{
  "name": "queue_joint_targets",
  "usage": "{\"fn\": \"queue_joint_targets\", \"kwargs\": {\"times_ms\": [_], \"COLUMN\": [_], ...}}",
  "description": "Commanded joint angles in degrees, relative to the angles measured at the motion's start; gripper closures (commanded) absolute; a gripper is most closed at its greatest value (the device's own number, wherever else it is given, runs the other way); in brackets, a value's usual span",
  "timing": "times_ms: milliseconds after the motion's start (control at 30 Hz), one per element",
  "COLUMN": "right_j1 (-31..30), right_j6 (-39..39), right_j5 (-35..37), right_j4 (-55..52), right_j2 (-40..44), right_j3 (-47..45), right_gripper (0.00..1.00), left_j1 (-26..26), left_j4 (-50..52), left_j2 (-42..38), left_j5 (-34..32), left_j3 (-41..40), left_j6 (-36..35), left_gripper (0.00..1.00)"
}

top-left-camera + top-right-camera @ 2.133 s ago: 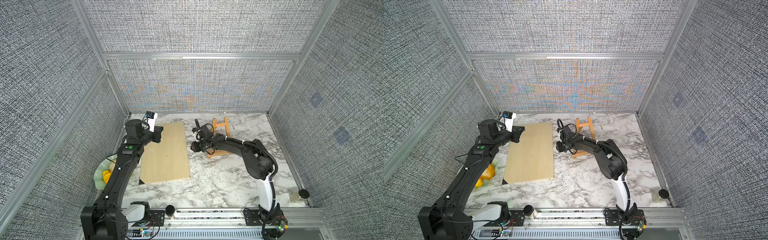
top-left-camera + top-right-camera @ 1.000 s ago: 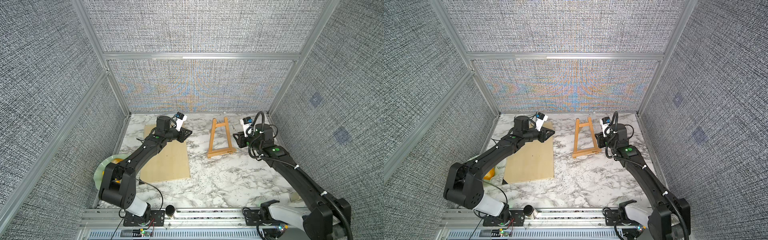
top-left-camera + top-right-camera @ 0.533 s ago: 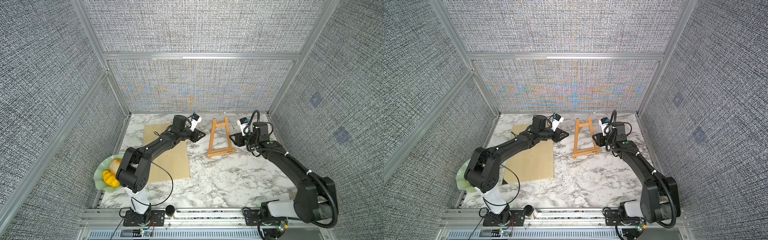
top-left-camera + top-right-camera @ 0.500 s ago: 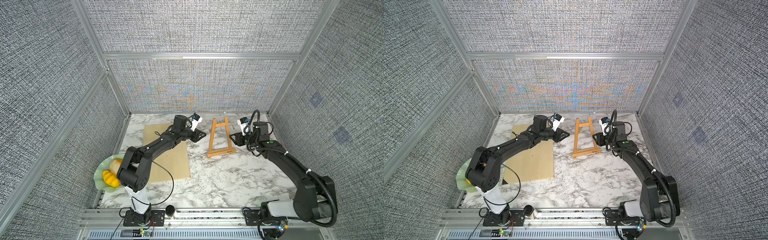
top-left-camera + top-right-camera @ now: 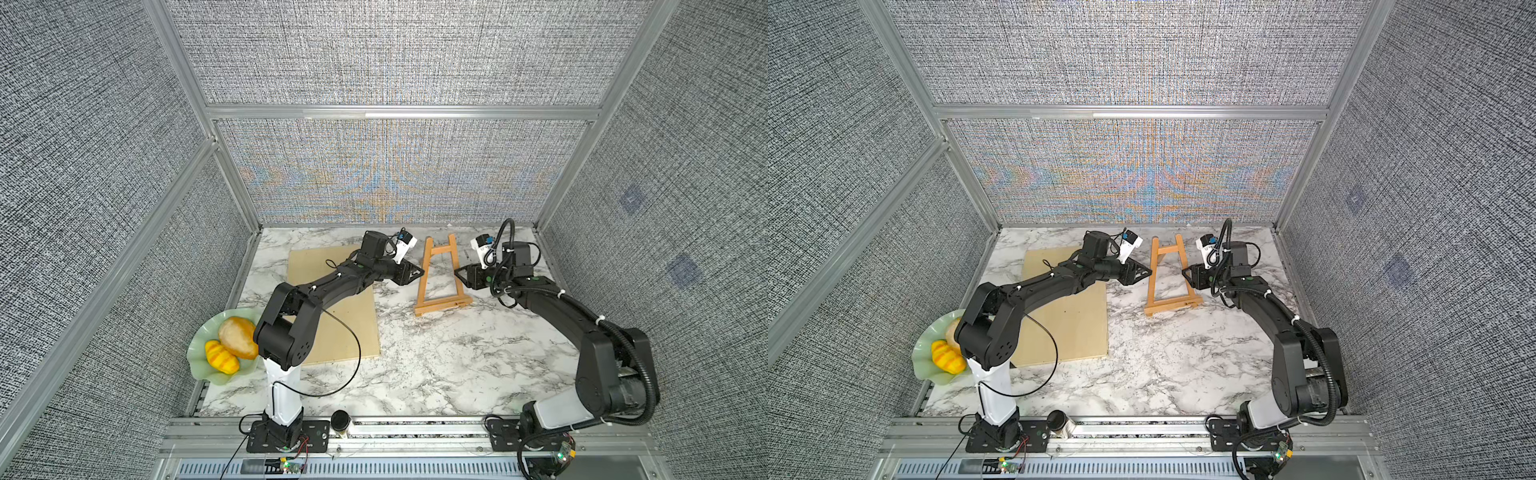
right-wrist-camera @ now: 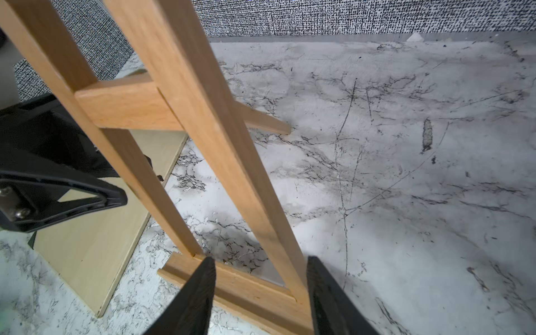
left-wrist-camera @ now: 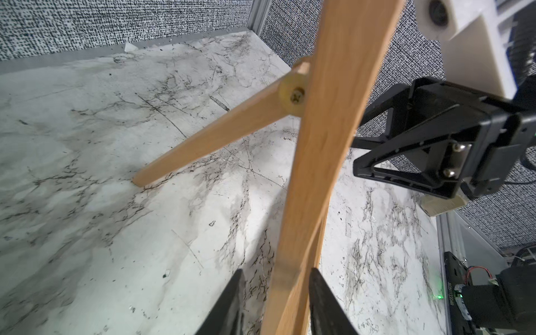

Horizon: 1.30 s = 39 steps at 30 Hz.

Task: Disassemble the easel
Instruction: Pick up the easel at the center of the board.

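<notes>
Beneath both pincers spreads the counter [image 5: 457,365], a white slab veined grey and black like marble, smooth but scuffed. Behind the left pincer [image 5: 417,272], under its arm, a pale rectangular plywood board [image 5: 345,332] lies flat with a fine, even grain.

Between the two pincers stands the easel [image 5: 440,274], an orange-tan wooden A-frame of flat, squared slats, upright on its ledge bar [image 6: 232,287]. A short crossbar [image 6: 124,107] joins its slanted legs, and a rear strut [image 7: 208,139] slopes away to the counter.

Well back from the left pincer, by that arm's elbow, sits a pale green dish [image 5: 199,357] with a wavy rim. It holds a rounded brown-gold lump [image 5: 235,340] and a ribbed yellow-orange piece [image 5: 220,359] touching it, possibly mock bread, though the view is too small to be sure.

The left pincer's black tapered fingers stand apart, astride one leg of the easel in its wrist view [image 7: 277,268], gripping nothing that shows. The right pincer [image 5: 459,274] is likewise parted, its fingers either side of the other leg, about halfway up, well above the ledge bar [image 6: 261,259].

A cross-head screw in a pale round washer [image 7: 293,94] pins the strut.
</notes>
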<state>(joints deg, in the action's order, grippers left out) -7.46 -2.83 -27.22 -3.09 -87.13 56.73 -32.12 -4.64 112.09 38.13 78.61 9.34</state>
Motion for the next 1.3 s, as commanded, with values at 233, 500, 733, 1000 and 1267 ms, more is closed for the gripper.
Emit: {"fn": "queue_joint_targets", "kwargs": {"times_ms": [233,500,733,1000,1267], "right_j1": [0.29,0.1,-1.09,-3.38,-5.52], "right_j6": [-0.79,-1.98,-2.11,-1.37,-0.84], "right_j5": [-2.5,-5.48,-5.37,-2.19,0.22], "right_j4": [3.78,7.57,9.68,8.13,3.86], "right_j2": [-4.91,-6.96,-6.14,-0.03,7.91], "right_j3": [2.21,1.2,-0.56,-1.75,-2.33], "right_gripper": [0.46,0.64,0.78,1.0,1.0], "left_j1": [-0.53,-0.93,-1.14,-1.2,-1.28], "left_j4": [-1.06,-1.33,0.64,2.35,4.29], "left_j2": [3.85,5.71,6.76,2.48,-2.33], "left_j5": [1.9,3.25,4.3,2.31,1.38], "left_j3": [3.2,4.48,6.36,4.54,2.66], "left_j6": [0.01,-0.14,-0.8,-2.8,-4.07], "left_gripper": [0.6,0.75,0.86,0.92,0.92]}}
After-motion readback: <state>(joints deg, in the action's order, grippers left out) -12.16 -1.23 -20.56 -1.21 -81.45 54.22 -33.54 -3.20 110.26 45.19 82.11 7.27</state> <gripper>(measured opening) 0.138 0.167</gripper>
